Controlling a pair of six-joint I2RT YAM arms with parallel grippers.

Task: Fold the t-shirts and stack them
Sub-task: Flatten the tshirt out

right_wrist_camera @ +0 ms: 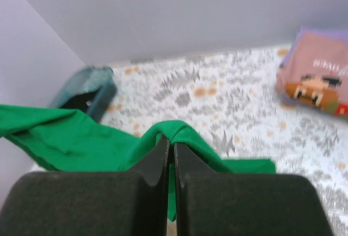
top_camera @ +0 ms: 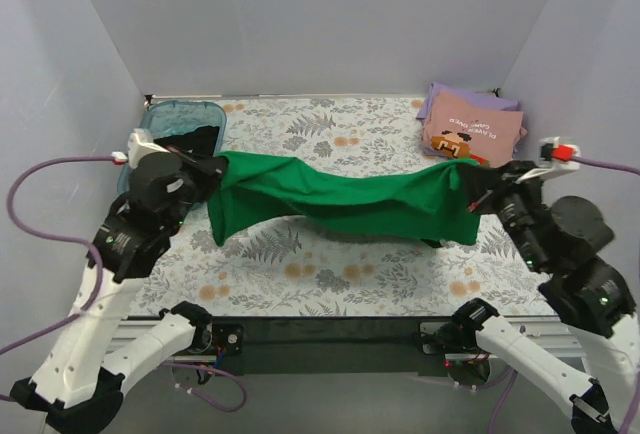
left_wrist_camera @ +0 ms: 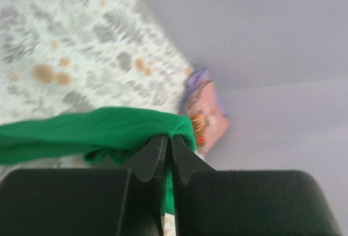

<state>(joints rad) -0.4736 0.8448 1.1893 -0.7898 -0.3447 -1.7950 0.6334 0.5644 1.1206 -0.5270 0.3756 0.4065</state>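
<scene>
The green t-shirt (top_camera: pixel 345 197) hangs stretched between my two grippers above the table. My left gripper (top_camera: pixel 212 166) is shut on its left end, seen up close in the left wrist view (left_wrist_camera: pixel 167 136). My right gripper (top_camera: pixel 468 186) is shut on its right end, with the cloth bunched over the tips in the right wrist view (right_wrist_camera: pixel 170 138). The pink t-shirt (top_camera: pixel 470 132) with a brown-orange graphic lies folded on the lavender t-shirt (top_camera: pixel 437 100) at the back right. The black t-shirt (top_camera: pixel 192 142) lies in the bin at the back left.
A translucent teal bin (top_camera: pixel 180 114) stands at the back left, partly behind my left arm. The table has a floral-print cover (top_camera: pixel 330 264). Grey walls close in the back and both sides.
</scene>
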